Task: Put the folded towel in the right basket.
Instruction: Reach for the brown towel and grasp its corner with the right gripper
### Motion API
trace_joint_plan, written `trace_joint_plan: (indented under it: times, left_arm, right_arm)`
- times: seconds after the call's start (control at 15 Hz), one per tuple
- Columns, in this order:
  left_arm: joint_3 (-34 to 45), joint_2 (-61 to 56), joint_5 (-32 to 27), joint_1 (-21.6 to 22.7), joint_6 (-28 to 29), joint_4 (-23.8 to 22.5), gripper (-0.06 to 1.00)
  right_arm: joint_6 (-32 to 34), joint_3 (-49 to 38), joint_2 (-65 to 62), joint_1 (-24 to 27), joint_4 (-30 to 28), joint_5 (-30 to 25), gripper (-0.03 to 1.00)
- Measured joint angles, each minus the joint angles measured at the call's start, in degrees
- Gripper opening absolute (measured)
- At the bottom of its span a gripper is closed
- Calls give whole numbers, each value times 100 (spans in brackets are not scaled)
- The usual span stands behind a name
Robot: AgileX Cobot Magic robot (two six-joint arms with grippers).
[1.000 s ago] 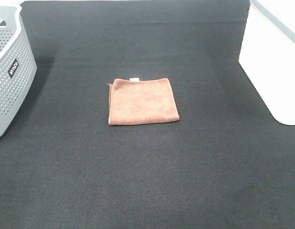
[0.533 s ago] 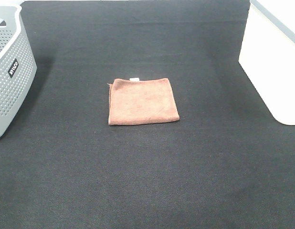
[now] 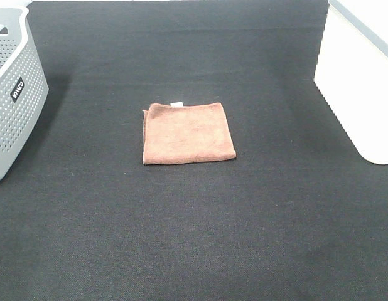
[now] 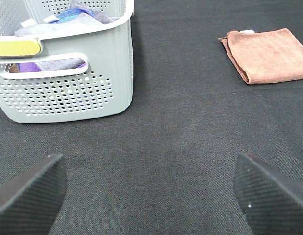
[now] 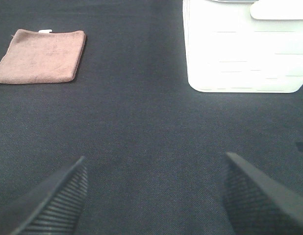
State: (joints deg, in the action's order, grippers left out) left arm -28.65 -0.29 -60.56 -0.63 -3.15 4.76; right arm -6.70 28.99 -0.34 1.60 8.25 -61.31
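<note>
The folded towel [image 3: 188, 133] is a reddish-brown square lying flat on the black mat, mid-table, with a small white tag at its far edge. It also shows in the left wrist view [image 4: 267, 55] and the right wrist view [image 5: 41, 56]. The right basket [image 3: 360, 81], plain white with smooth walls, stands at the right edge; the right wrist view shows its wall [image 5: 242, 54]. My left gripper [image 4: 151, 196] is open and empty, near the front, well short of the towel. My right gripper [image 5: 154, 198] is open and empty, also apart from it. Neither gripper shows in the high view.
A grey perforated basket [image 3: 12, 100] with a black label stands at the left edge; the left wrist view shows it [image 4: 63, 73] holding several cloths. The black mat [image 3: 194, 238] covers the table.
</note>
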Motion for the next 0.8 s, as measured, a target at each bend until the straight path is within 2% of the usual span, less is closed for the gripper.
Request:
trace_joint_plan:
  times: [0.8]
  left_arm:
    - [0, 0, 0, 0, 0, 0, 87]
  right_arm:
    - [138, 29, 126, 0, 6, 126, 71]
